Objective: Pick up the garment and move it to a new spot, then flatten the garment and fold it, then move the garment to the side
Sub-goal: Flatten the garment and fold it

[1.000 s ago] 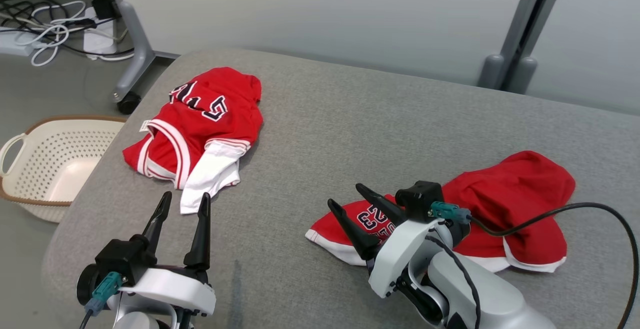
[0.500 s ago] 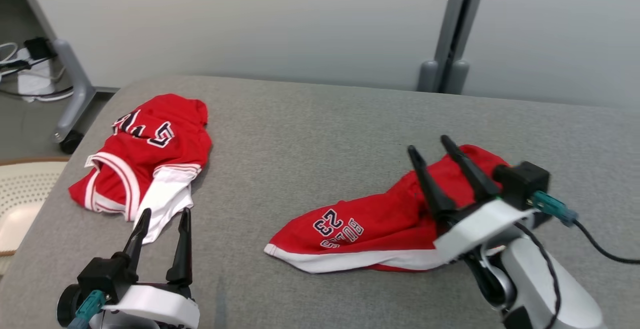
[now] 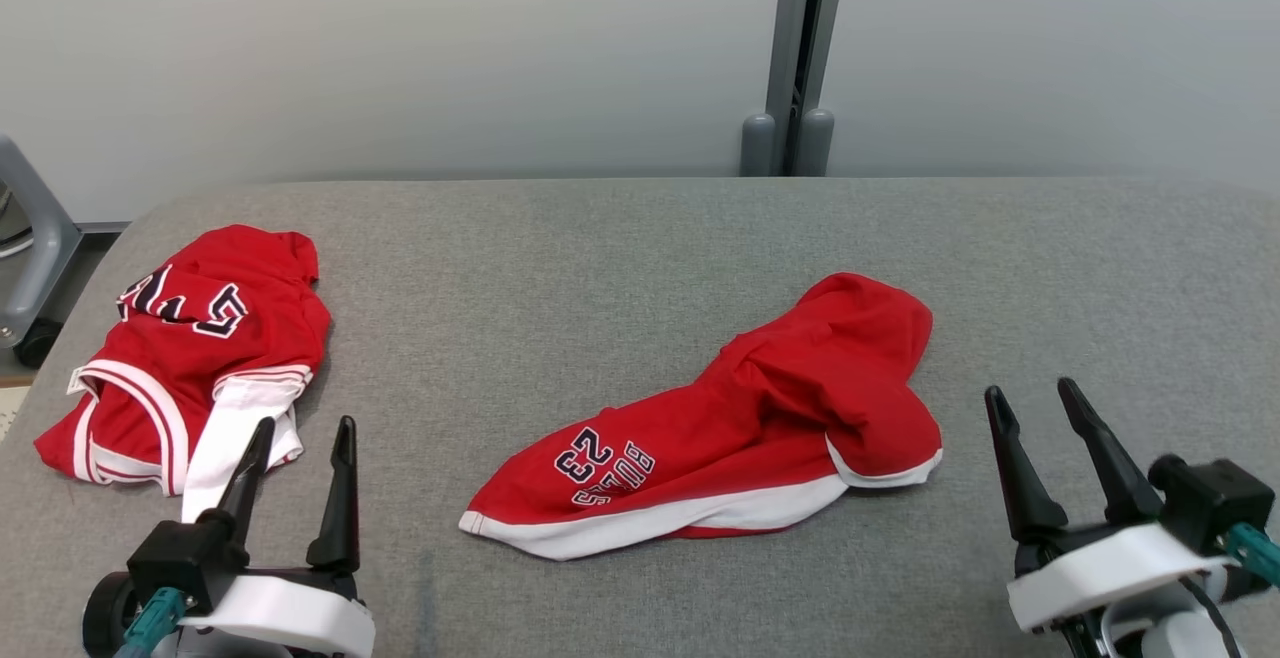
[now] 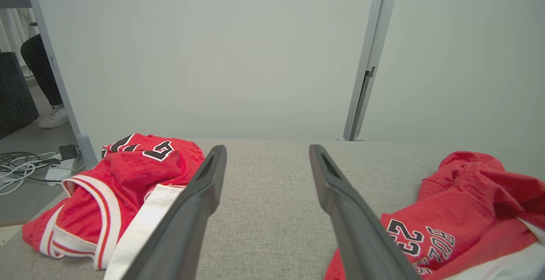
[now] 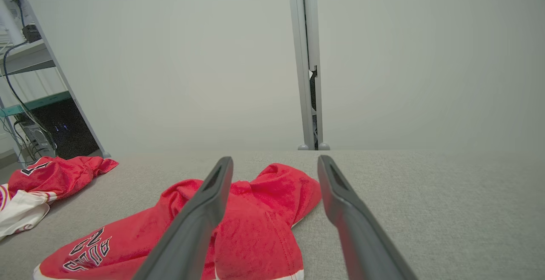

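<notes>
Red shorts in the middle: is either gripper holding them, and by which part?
Nothing is held. The left gripper and the right gripper are both open, clear of the red shorts.

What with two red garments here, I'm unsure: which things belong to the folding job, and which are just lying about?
Job, probably: red shorts, mid-table; left gripper and right gripper, fingers open, empty; grey table.
Lying about: red jersey at the table's left end; floor cables.

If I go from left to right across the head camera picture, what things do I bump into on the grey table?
Crumpled red jersey with white trim → red shorts printed with 23 → right tool with two dark fingers.
</notes>
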